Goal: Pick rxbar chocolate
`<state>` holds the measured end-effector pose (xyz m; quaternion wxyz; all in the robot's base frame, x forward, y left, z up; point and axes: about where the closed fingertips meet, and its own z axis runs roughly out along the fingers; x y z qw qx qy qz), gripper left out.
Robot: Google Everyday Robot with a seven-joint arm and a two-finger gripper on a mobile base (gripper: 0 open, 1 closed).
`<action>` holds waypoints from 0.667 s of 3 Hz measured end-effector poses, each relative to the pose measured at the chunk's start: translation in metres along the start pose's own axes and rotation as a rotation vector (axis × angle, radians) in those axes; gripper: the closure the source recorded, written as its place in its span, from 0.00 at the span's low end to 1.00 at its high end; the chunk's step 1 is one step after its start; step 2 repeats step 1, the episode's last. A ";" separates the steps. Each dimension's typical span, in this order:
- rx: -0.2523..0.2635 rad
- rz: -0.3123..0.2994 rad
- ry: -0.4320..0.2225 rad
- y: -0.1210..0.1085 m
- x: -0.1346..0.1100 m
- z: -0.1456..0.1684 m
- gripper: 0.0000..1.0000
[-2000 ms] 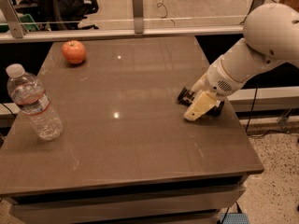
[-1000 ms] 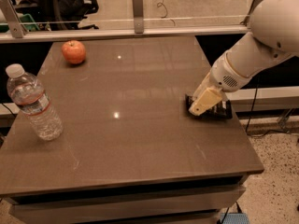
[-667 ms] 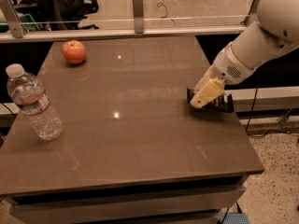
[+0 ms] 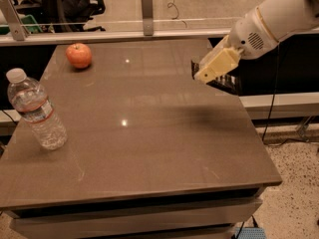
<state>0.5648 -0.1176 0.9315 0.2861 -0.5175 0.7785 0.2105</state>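
My gripper (image 4: pixel 213 67), with cream-coloured fingers (image 4: pixel 219 62) on a white arm, hangs above the table's right edge. It is shut on the rxbar chocolate (image 4: pixel 230 83), a flat black bar that sticks out on both sides of the fingers and is held off the table top. Its shadow falls on the table below. The fingers hide the middle of the bar.
A red-orange apple (image 4: pixel 79 55) sits at the table's far left. A clear water bottle (image 4: pixel 37 110) stands near the left edge. The brown table (image 4: pixel 149 133) ends just right of the gripper. A rail with a metal post (image 4: pixel 146 5) runs behind the table.
The gripper closed on the black bar near the right edge of the table, then rose up and back with the bar in it. The apple and the bottle have not moved.
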 end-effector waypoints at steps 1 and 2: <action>-0.009 -0.001 -0.022 0.003 -0.008 -0.001 1.00; -0.009 -0.001 -0.022 0.003 -0.008 -0.001 1.00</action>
